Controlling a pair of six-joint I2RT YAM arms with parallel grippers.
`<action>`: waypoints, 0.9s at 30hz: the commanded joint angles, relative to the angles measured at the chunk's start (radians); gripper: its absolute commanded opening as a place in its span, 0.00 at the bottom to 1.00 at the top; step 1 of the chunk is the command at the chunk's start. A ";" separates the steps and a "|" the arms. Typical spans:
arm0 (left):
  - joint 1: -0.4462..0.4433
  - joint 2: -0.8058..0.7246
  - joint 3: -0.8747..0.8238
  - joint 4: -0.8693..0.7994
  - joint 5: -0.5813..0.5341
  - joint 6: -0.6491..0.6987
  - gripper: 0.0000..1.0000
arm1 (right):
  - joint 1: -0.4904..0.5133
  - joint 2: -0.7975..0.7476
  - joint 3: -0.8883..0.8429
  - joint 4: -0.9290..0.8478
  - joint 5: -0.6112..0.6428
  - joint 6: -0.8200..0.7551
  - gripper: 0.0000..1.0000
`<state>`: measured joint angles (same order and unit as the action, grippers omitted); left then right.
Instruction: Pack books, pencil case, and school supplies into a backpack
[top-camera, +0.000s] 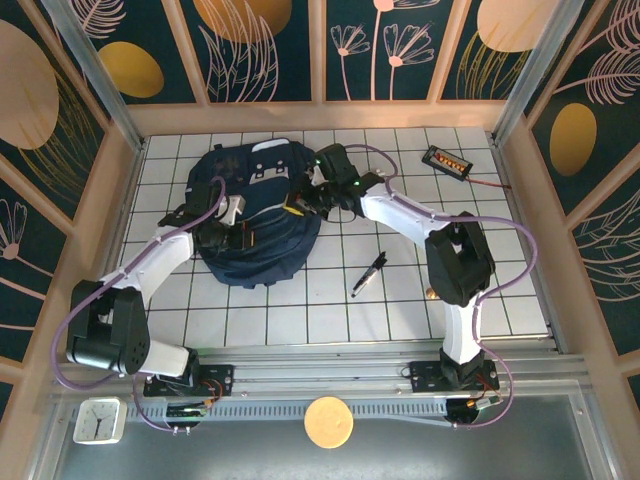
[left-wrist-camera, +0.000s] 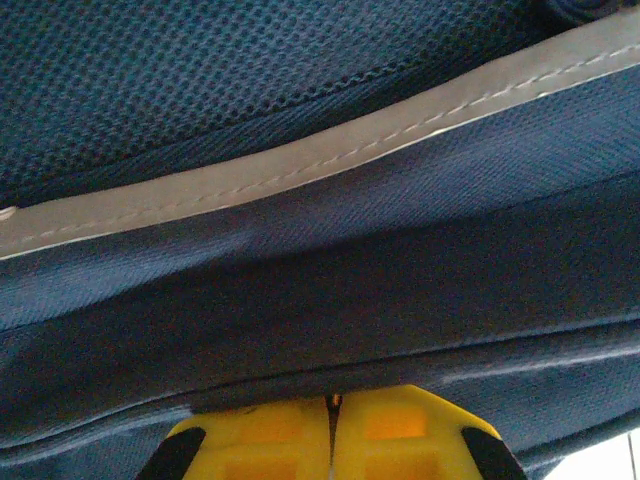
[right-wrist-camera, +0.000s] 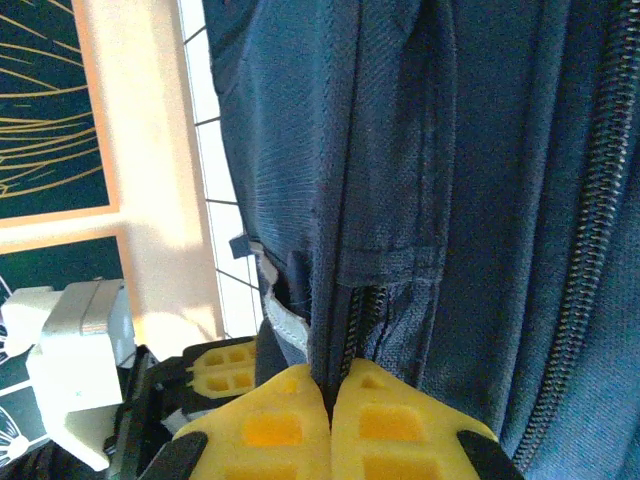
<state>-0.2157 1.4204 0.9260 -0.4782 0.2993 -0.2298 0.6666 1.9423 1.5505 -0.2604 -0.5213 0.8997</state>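
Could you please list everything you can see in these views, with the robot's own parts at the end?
backpack: one, dark navy, left of centre on the table.
pen: one, black with a silver tip, on the tiles right of the backpack.
black tray: one, black with orange pieces, far right corner.
clock: one, white, near left corner, off the tiles.
round disc: one, yellowish, near edge between the arm bases.
table: one, white tiled.
left gripper: one, yellow fingers, shut on the backpack's fabric.
right gripper: one, yellow fingers, shut on a fabric fold beside a zipper.
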 joint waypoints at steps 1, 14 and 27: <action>0.020 -0.030 0.020 -0.105 -0.256 0.006 0.00 | -0.037 -0.079 -0.013 -0.018 -0.011 -0.030 0.00; 0.155 0.003 0.073 -0.198 -0.636 -0.007 0.00 | -0.135 -0.092 -0.033 -0.147 -0.029 -0.192 0.00; 0.213 -0.111 0.058 0.032 -0.422 0.029 0.58 | -0.149 -0.114 -0.074 -0.053 -0.127 -0.163 0.05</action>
<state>-0.0010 1.4246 0.9867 -0.5159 -0.1802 -0.2096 0.5014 1.8763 1.5013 -0.3649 -0.6052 0.7158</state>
